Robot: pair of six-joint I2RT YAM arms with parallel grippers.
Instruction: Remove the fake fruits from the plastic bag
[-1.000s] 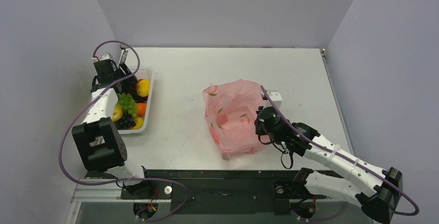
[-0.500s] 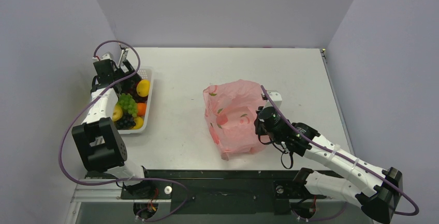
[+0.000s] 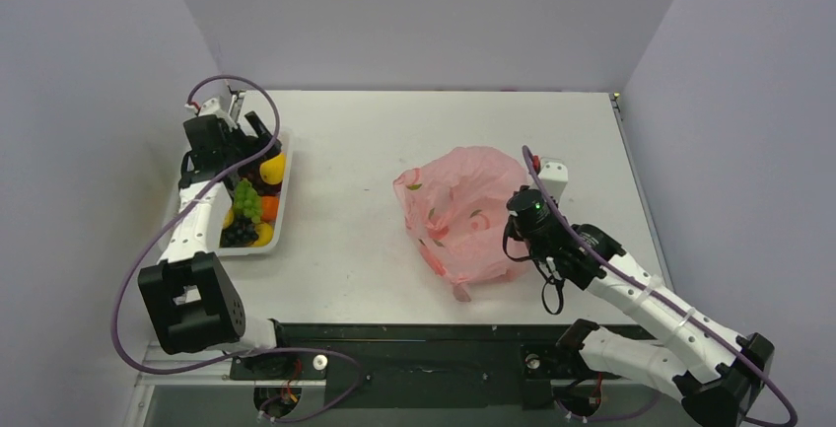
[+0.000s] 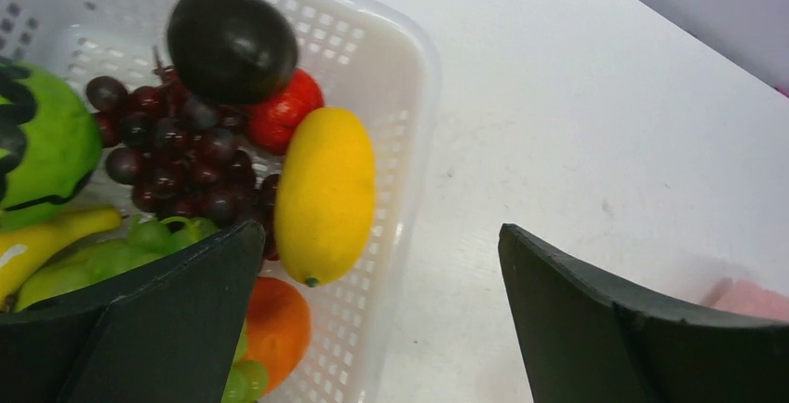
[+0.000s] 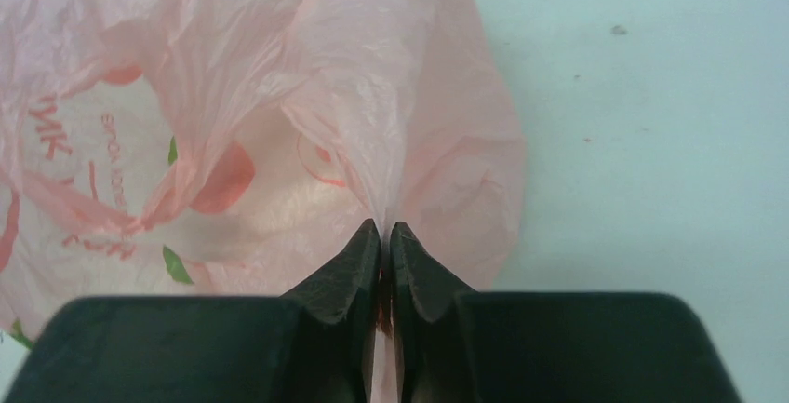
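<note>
The pink plastic bag (image 3: 463,210) lies slumped on the table's middle right. My right gripper (image 3: 521,225) is shut on a pinched fold of its film (image 5: 372,142) at the bag's right side. The fake fruits lie in a white mesh basket (image 3: 288,185) at the far left: a yellow lemon (image 4: 326,194), purple grapes (image 4: 181,156), an orange (image 4: 276,324), a red fruit (image 4: 288,114), a dark oval fruit (image 4: 233,42) and a banana (image 4: 46,240). Above the basket's right rim (image 4: 409,40), my left gripper (image 4: 380,231) hangs wide open and holds nothing.
Grey walls close in the table on the left, back and right. A black rail runs along the near edge (image 3: 424,333) between the arm bases. Bare white tabletop (image 3: 345,171) lies between basket and bag.
My right arm has risen a little and moved to the right, drawing the bag slightly that way. My left gripper has opened wider and shifted slightly right over the basket.
</note>
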